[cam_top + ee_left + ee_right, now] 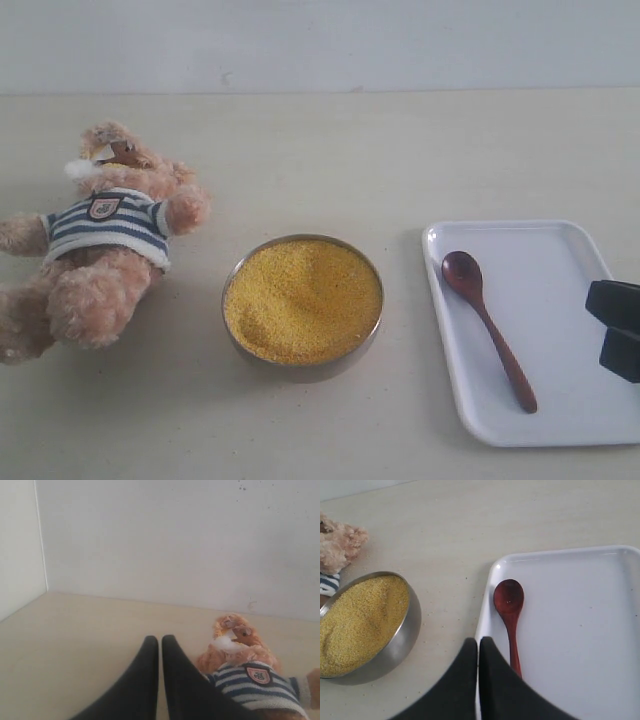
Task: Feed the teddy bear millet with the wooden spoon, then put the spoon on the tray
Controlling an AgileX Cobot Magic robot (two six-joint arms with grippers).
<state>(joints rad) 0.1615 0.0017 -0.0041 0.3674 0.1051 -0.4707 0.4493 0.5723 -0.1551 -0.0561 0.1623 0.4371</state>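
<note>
1. Containers first. There's a round metal bowl [300,371] in the middle of the table [400,160], and it's heaped nearly to the rim with bright yellow millet [300,298].
2. The other container is the white tray [570,270], sitting to the right of the bowl and not touching it. The only thing lying in it is the wooden spoon [487,325].
3. The spoon lies flat near the tray's left side. Its oval end points toward the far wall [320,40], and the handle angles back toward the near right.
4. The teddy bear [100,245] is on its back to the left of the bowl, close but apart from it. Its head is toward the wall and it's wearing the striped shirt with the badge.
5. The right gripper [478,642] has its two black fingers pressed together with nothing between them. It hangs above the tray's right side, well away from the spoon. In the exterior view it pokes in at the right edge above the tray.
6. The left gripper [160,639] has its fingers together too, also with nothing held. It's up in the air away from the bear, and it isn't touching the plush.
7. Head count is one bear, one bowl of millet, one spoon, one tray and two grippers.
</note>
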